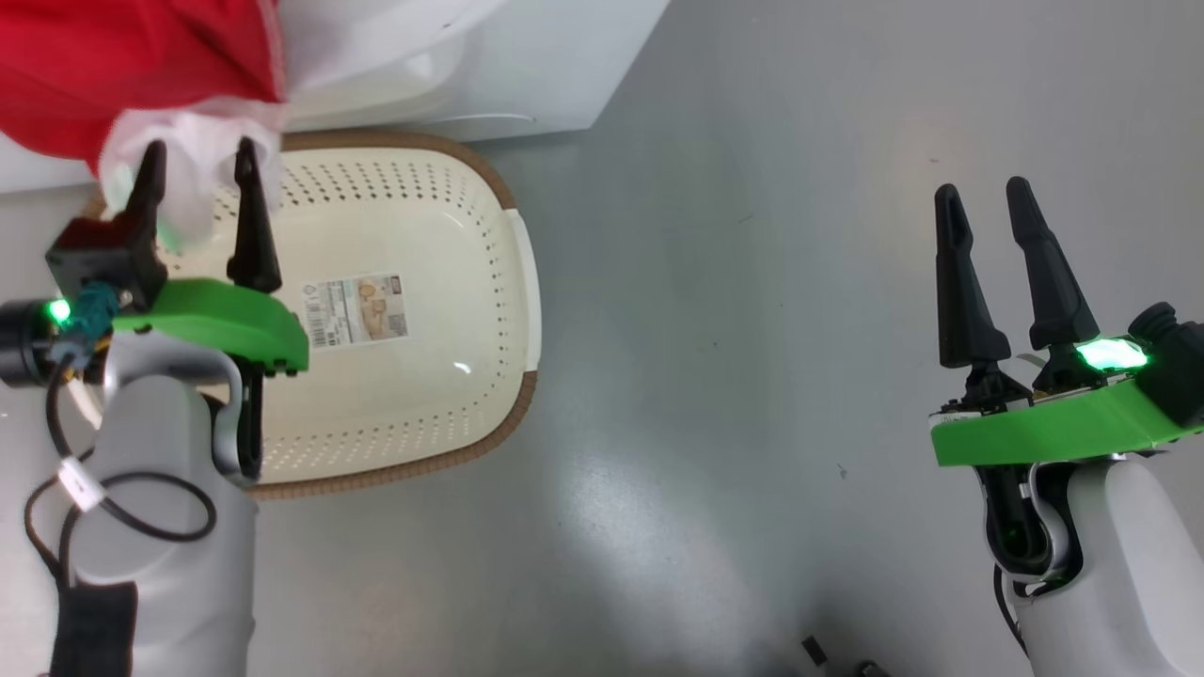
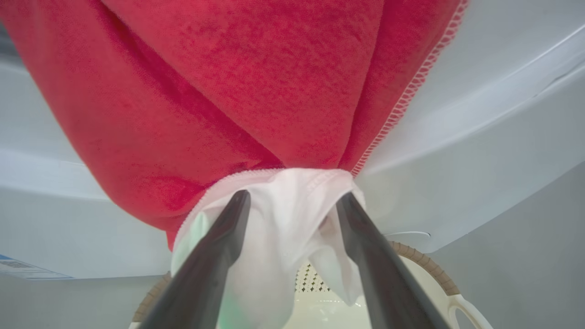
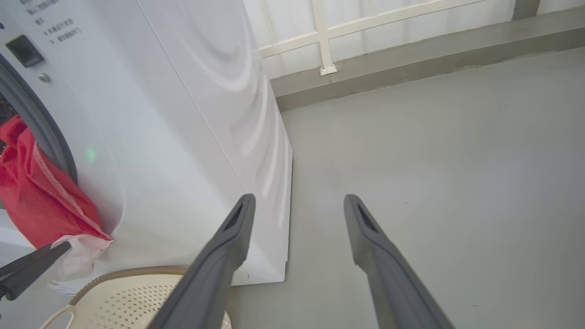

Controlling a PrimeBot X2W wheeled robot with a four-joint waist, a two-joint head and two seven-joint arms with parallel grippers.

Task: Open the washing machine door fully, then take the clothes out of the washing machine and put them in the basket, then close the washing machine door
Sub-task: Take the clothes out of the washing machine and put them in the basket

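Fingers (image 1: 252,226) of left hand (image 1: 200,146) apart around clothes (image 1: 122,66) over basket (image 1: 522,282)

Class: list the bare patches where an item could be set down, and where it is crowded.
Free: inside the basket, around its sticker; the grey floor between basket and right gripper. Crowded: its far-left corner, where the clothes hang between the open jaws of the left gripper.

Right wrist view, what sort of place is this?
Probably a laundry or utility area: a white front-loading washing machine on bare grey floor, a perforated laundry basket before it, red clothes hanging from its opening.
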